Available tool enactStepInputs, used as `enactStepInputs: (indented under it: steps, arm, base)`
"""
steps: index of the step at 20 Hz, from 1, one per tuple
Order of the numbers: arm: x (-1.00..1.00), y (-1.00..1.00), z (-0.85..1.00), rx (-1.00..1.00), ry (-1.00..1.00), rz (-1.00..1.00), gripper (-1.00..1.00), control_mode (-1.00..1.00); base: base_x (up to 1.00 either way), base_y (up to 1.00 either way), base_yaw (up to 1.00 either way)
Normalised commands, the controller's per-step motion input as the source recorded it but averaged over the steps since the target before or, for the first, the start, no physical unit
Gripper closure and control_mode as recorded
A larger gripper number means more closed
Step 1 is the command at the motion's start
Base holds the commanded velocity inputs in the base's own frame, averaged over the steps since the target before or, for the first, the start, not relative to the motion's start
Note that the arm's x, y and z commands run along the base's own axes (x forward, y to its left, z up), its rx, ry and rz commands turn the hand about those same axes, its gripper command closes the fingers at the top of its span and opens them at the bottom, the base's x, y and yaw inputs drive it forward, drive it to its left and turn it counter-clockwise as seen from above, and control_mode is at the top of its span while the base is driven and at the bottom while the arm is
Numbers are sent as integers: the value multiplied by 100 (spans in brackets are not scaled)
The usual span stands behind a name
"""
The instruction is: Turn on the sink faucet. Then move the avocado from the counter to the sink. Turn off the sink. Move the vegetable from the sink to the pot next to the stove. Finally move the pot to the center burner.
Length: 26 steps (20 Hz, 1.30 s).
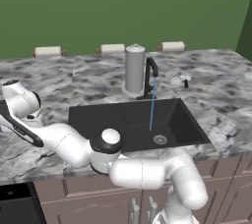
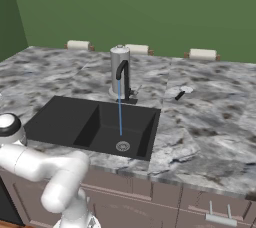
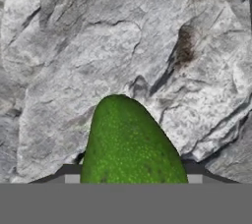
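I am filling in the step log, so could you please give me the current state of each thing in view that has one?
sink faucet: on, a thin stream of water runs from the spout.
sink: receiving the stream near the drain, nothing else in the basin.
avocado: on the counter, between the jaws.
gripper: shut on the avocado, one fingertip at each side of it.

avocado [image 3: 129,144] on counter [image 3: 74,61]; sink faucet [image 1: 150,76] running
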Motion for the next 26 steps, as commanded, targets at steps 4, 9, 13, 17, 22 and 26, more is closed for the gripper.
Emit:
enactStepInputs:
  steps: [4,9,13,17,22,26]
  arm:
    - [-16,-100,25,19,-4,-18,100,-100]
    - [-26,-97,27,6,-14,-12,100,-100]
    - [-45,-88,15,0,-19,-10,100,-100]
    - [-64,-85,12,0,-19,-6,100,-100]
    - [-51,-91,19,1,-12,-2,100,-100]
    - [-25,-99,14,3,-9,0,100,-100]
  base:
    - [0,0,0]
    - [0,0,0]
    - [0,0,0]
    - [0,0,0]
    - [0,0,0]
    - [0,0,0]
